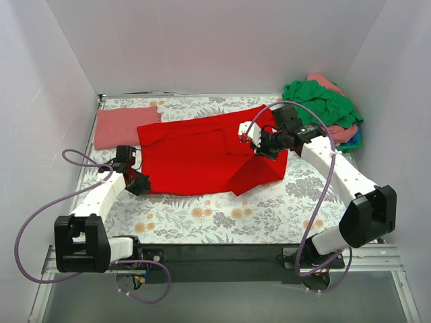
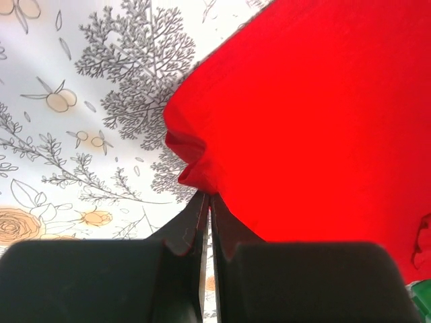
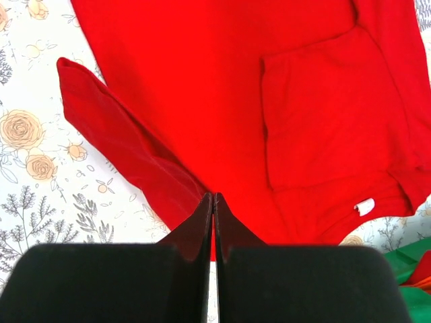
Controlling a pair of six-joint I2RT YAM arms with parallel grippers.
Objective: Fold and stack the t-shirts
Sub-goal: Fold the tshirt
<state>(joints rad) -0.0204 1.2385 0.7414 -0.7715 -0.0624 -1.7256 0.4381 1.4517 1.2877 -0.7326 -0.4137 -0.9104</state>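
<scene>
A bright red t-shirt [image 1: 195, 155] lies spread across the middle of the floral tablecloth [image 1: 269, 208]. My left gripper [image 1: 139, 183] is shut on its near-left corner, and the cloth bunches at the tips [image 2: 207, 196]. My right gripper [image 1: 258, 149] is shut on the shirt's right edge [image 3: 213, 196] and holds that side raised, so a fold hangs beneath it. A sleeve [image 3: 114, 141] trails to the left in the right wrist view. A salmon-pink t-shirt [image 1: 121, 126] lies folded flat at the back left. A green t-shirt [image 1: 323, 104] tops a heap at the back right.
Pink and blue cloth [image 1: 347, 134] shows under the green tee in the back-right heap. White walls enclose the table on three sides. A white neck label [image 3: 364, 206] shows on the red shirt. A black rail [image 1: 222, 252] runs along the near edge.
</scene>
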